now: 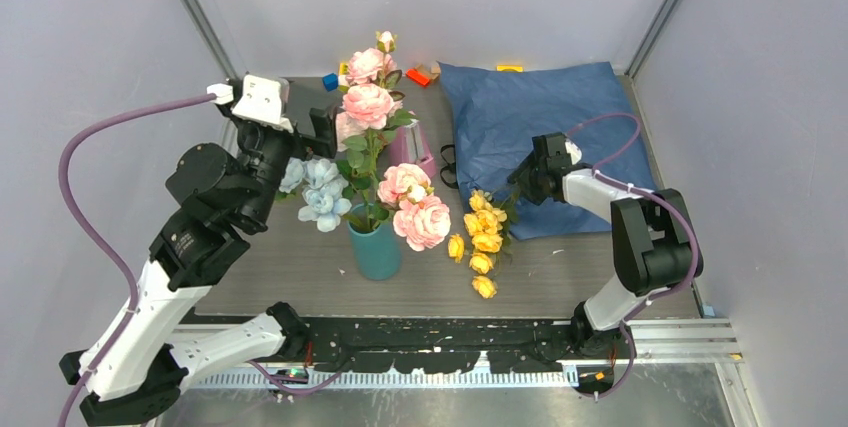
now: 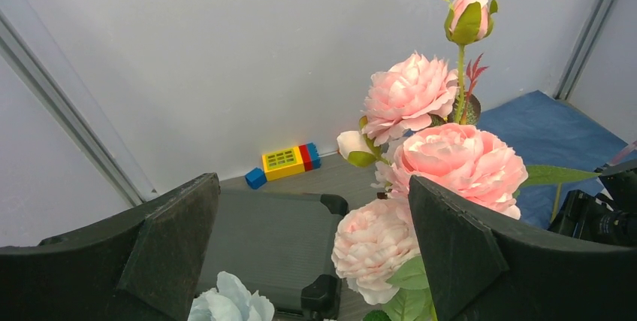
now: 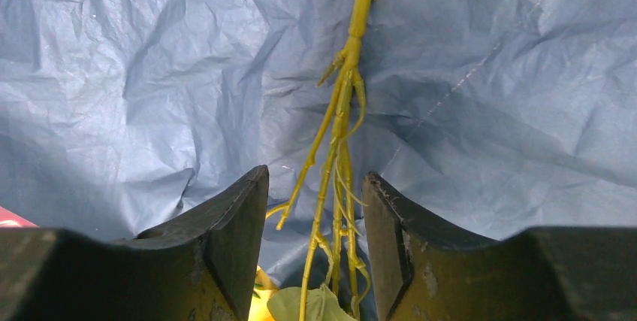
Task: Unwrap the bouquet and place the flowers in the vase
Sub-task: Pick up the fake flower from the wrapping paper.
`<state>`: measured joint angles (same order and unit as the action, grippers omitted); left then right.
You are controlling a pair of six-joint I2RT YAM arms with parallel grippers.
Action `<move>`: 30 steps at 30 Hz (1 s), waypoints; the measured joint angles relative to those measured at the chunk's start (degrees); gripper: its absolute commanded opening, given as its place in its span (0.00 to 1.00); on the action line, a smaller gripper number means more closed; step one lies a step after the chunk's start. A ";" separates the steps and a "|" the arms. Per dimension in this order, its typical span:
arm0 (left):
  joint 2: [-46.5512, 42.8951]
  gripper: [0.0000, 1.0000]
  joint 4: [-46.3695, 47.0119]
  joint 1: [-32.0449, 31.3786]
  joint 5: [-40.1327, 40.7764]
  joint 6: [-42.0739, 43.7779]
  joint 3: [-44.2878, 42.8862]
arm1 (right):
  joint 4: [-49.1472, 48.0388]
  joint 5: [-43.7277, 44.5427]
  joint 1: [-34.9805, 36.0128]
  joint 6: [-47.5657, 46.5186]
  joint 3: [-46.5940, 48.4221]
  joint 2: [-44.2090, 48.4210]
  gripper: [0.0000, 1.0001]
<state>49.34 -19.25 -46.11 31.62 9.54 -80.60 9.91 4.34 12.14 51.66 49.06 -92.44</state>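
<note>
Pink flowers (image 1: 368, 104) are stood in the teal vase (image 1: 375, 252), with pale blue ones (image 1: 322, 192) at its 10 o'clock. Yellow flowers (image 1: 485, 232) are laid at its 3 o'clock, stems on blue paper (image 1: 520, 107). The right gripper (image 3: 315, 178) is spread around those stems, not clamped. The left gripper (image 2: 312, 186) is spread wide.

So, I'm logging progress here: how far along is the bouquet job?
Done: the blue wrap lies open and pink flowers stand in the teal vase. In hand: the right tool straddles the yellow stem, not yet clamped. Remaining: getting the yellow flowers into the vase. The left tool is open, empty.
</note>
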 measured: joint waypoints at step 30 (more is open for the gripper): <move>0.74 1.00 -2.36 0.00 -0.37 -0.24 -1.16 | -4.72 0.37 0.00 2.84 -1.05 -2.80 0.00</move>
<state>50.09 -21.61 -46.11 31.24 9.30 -81.76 5.19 4.71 12.14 54.50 48.01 -95.24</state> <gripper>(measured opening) 0.994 0.051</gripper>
